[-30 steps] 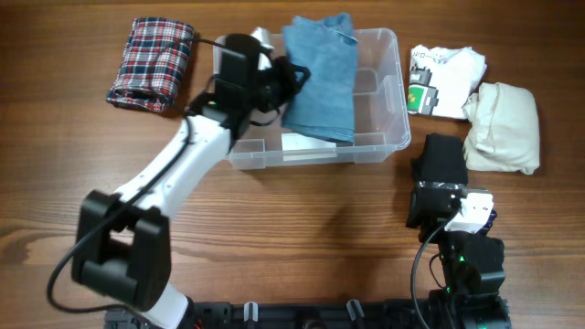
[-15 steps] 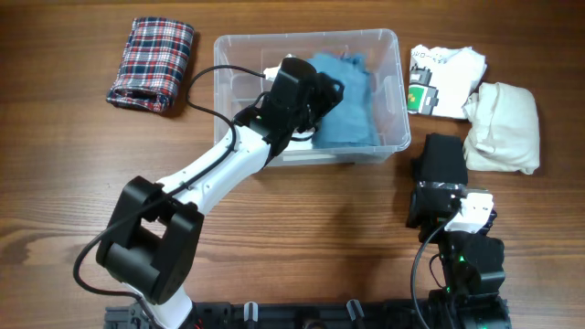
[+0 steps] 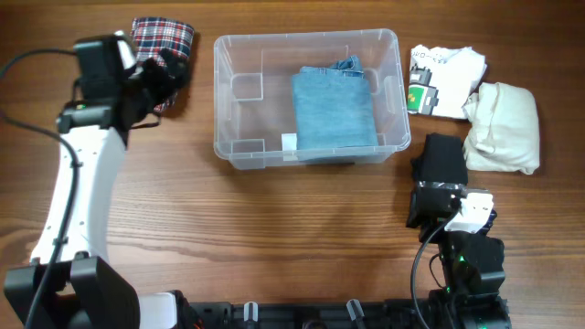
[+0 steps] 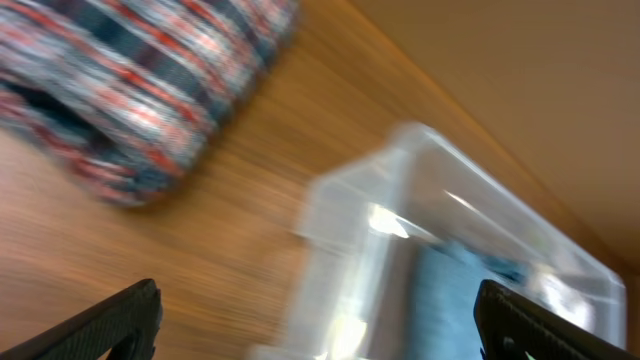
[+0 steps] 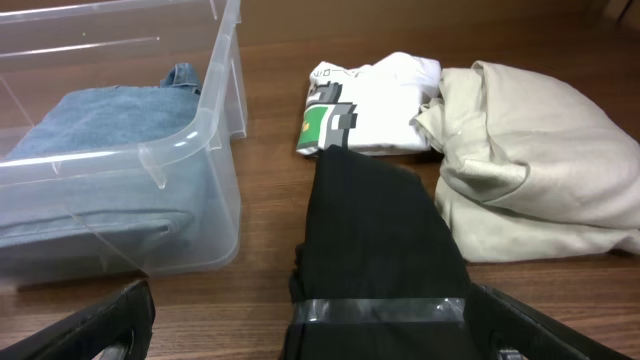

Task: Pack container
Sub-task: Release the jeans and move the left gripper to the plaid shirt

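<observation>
The clear container [image 3: 306,37] stands at the back middle of the table with a folded blue garment [image 3: 334,111] lying flat in its right half. My left gripper [image 3: 157,80] is open and empty beside a folded plaid garment [image 3: 172,31] at the far left. The left wrist view is blurred; it shows the plaid garment [image 4: 140,90], the container [image 4: 400,170] and my left gripper [image 4: 330,330] spread wide. My right gripper [image 5: 325,335] stands open with a black folded garment [image 5: 375,220] lying below and ahead of its fingers [image 5: 110,325]. That black garment [image 3: 444,160] rests on the table.
A white printed T-shirt [image 3: 443,78] and a beige folded garment [image 3: 503,128] lie to the right of the container. From the right wrist, the container's corner [image 5: 190,135], the T-shirt [image 5: 370,100] and the beige garment [image 5: 540,160] are in front.
My left gripper opened and let the blue garment drop flat into the container. The left arm then swung out and left to the plaid garment. The right arm has not moved.
</observation>
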